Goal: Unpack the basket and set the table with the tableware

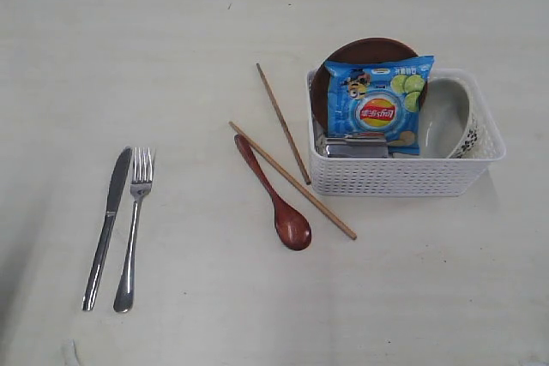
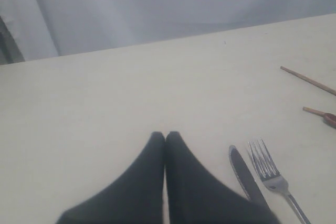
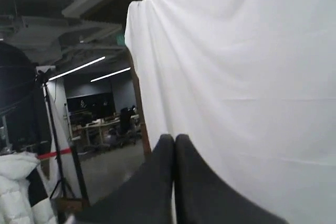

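The knife and fork lay side by side at the counter's near left, handles nearward, apparently as a place setting. The spoon and chopsticks slanted far-left to near-right beside the basket, which held the plate, bowl and snack bag. The left pincer and right pincer were pressed together, empty.

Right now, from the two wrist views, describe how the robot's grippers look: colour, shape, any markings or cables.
The left gripper and right gripper look alike: two plain black fingers each, broad at the base, tapering to rounded tips. No markings, cables or arm links show.
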